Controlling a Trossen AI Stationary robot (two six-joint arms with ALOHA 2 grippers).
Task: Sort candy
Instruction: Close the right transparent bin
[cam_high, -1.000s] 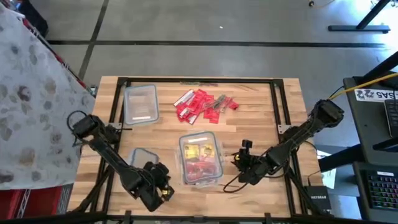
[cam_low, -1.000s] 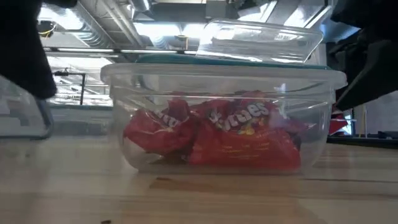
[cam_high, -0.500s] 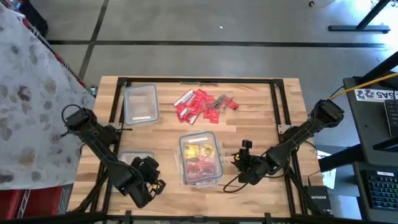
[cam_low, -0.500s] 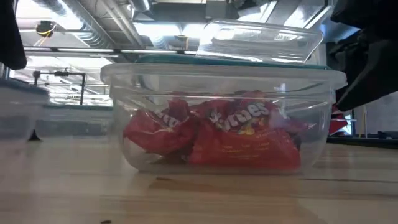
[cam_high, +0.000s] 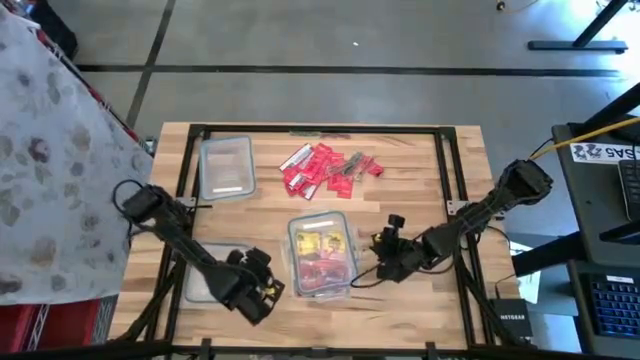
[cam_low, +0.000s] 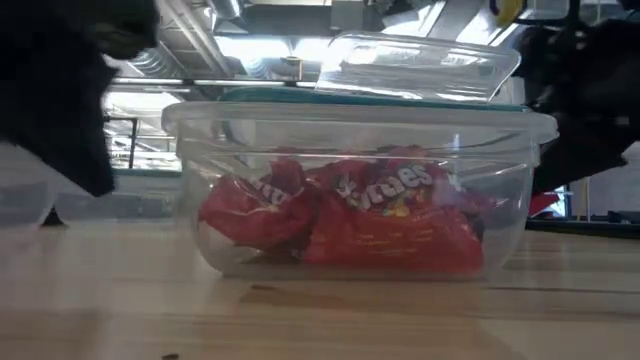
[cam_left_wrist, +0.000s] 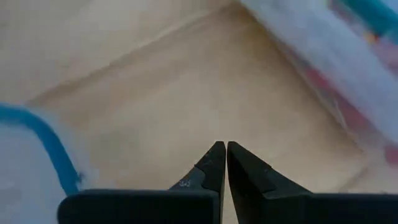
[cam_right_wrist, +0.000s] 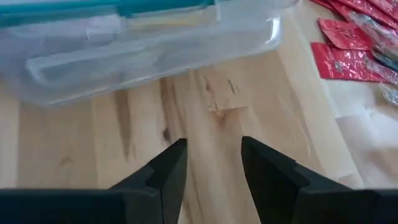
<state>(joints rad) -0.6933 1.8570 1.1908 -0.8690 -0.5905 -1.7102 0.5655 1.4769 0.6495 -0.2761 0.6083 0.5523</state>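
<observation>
On the red wrappers inside the clear plastic tub (cam_low: 360, 190), large pale letters are printed, but in the low view they are crumpled and I cannot read the full word. This tub has a teal rim and rounded corners; it stands near the middle of the wooden table (cam_high: 420, 150) and also holds some yellow pieces. A white label with dark writing shows at the picture's right edge in the high view, too small to read.

The rest of the candy (cam_high: 328, 168) lies loose in a flat pile on the table, beyond the tub: mostly red, glossy, rectangular wrappers, with some silvery-grey ones on its right side. A second clear tub (cam_high: 226, 166) stands to the left of the pile, and a third one (cam_high: 205, 273) sits at the front left, with a blue rim.

The left hand (cam_left_wrist: 221, 163) is low between the third tub and the central tub, its fingers pressed together on nothing. The right hand (cam_right_wrist: 213, 163) is just right of the central tub, its fingers spread apart over the bare wood grain.
</observation>
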